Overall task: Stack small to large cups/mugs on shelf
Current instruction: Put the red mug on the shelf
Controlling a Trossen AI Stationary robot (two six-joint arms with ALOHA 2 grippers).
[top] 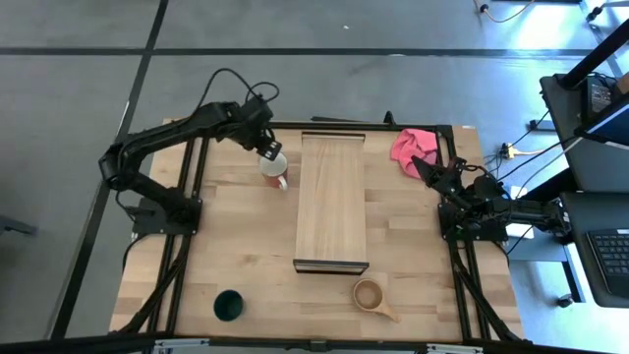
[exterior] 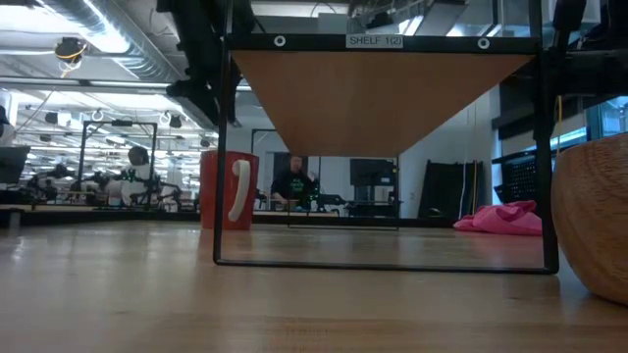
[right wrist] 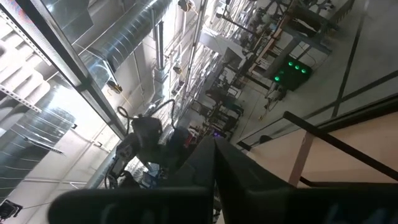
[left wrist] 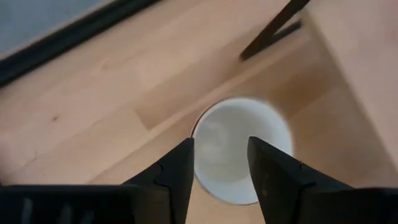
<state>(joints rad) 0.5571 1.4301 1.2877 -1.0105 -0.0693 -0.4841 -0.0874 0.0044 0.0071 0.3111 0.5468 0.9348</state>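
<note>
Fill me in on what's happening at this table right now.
The left gripper hovers open right above the red mug, which stands on the table beside the shelf. Nothing is on the shelf yet. The green cup and the wooden cup wait at the table's near edge. The right gripper rests shut by the pink cloth.

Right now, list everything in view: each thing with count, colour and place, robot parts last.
red-orange mug: one, white inside, on the table left of the shelf, far end.
dark green cup: one, near left of the table.
tan wooden cup: one, near edge, just past the shelf's dark end.
shelf: one, light wood, table centre.
pink cloth: one, far right corner.
table: one, butcher-block.
left gripper: open, above the mug's mouth.
right gripper: shut, parked at the right edge beside the cloth.
</note>
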